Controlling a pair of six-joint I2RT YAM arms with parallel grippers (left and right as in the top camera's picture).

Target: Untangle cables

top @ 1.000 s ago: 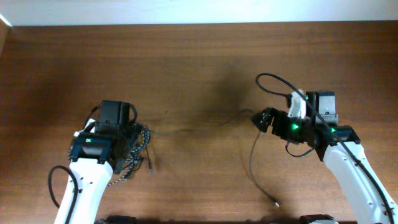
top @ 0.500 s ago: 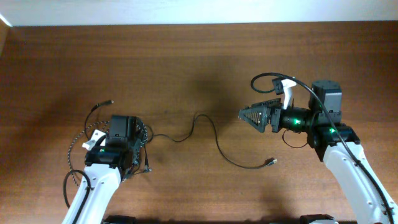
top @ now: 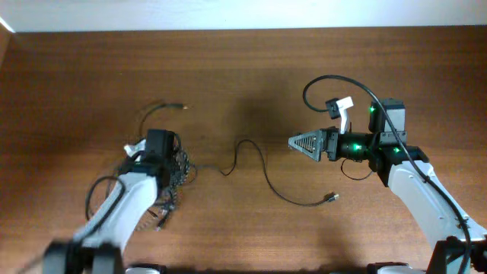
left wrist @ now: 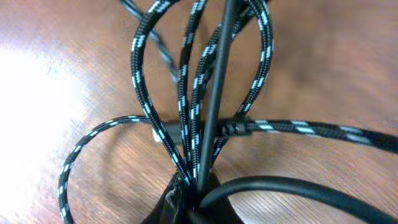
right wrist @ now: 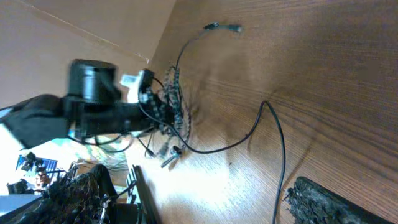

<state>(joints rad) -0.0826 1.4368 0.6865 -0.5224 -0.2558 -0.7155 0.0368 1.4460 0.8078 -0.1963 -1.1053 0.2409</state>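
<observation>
Showing the job partly done: the left gripper (left wrist: 189,194), fingers pinching the braided cable (left wrist: 186,93), holds a bundle with the plain black cable (top: 266,171) threaded through its loops. From that bundle the black cable's free length trails across the desk (top: 228,68) toward the right gripper (top: 298,142), whose fingers are spread and empty.

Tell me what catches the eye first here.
Loops of braided black-and-white speckled cable fill the left wrist view, gathered into the left pincer at the bottom edge. In the overhead view, a thin plain black cable snakes across the middle of the brown wooden table, its small plug lying free at the right. The right pincer points left nearby, apart from that cable.
</observation>
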